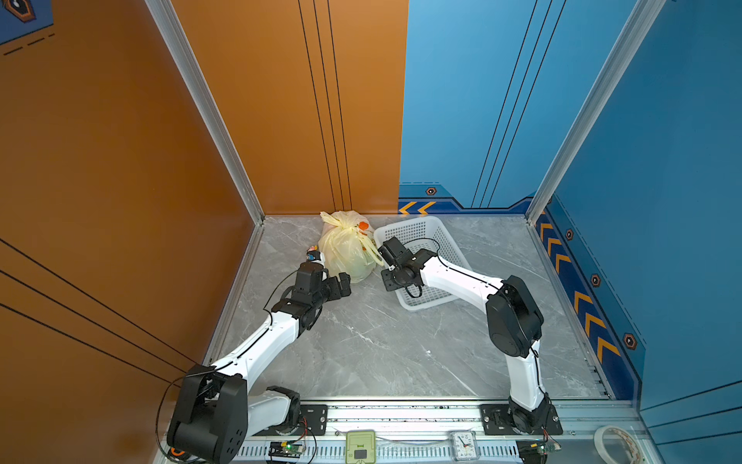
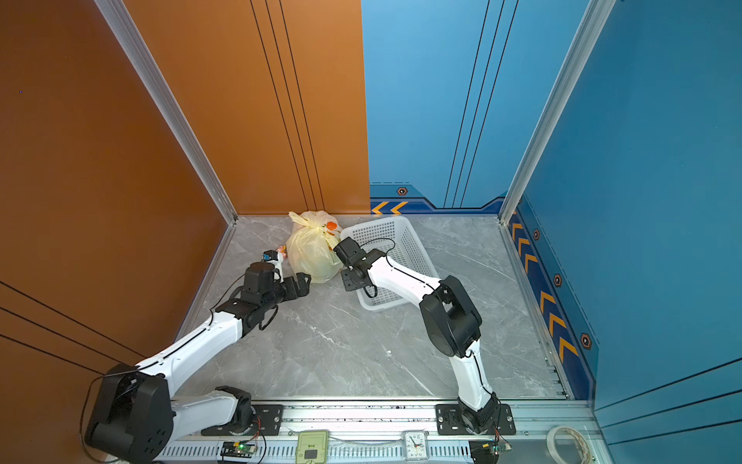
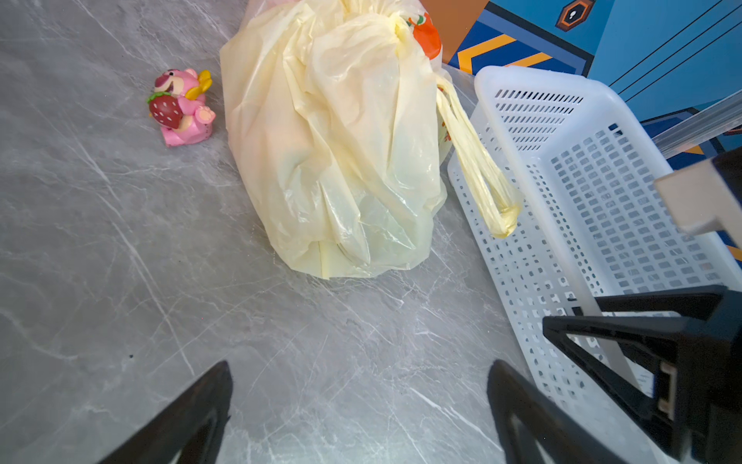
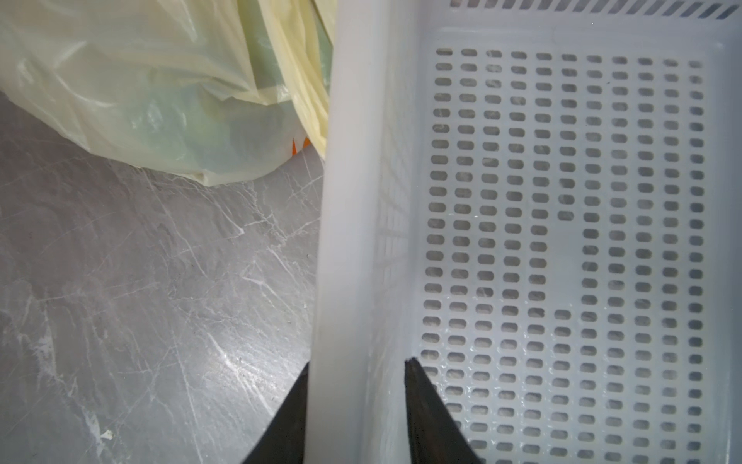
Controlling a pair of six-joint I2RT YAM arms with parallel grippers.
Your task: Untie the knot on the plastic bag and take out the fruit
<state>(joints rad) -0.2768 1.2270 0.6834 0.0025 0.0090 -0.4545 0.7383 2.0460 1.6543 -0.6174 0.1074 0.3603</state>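
You are at the very start: the knot [image 1: 352, 228] is tied tight at the top of the plastic bag [image 1: 347, 251], which sits at the upper middle of both top views, near the back wall. None of the fruit [image 4: 192, 124] is out; you see it only as a greenish shape through the thin film. Untying and unloading are all left to do.

Your left gripper [image 3: 360, 365] hangs with its fingers spread wide over bare counter, just short of the bag and holding nothing. Your right gripper [image 4: 357, 361] has one finger on each side of the white perforated basket [image 1: 445, 237] wall, and they seem pressed onto the rim, though the contact is hard to judge. One handle loop [image 3: 482, 176] trails from the knot against the basket.

The counter [image 1: 381, 341] is grey marble-patterned, smooth and scuffed. A pink bear figurine [image 3: 180, 106] stands just beside the bag. An orange wall [image 1: 281, 100] and a blue wall [image 1: 461, 100] close the cell.
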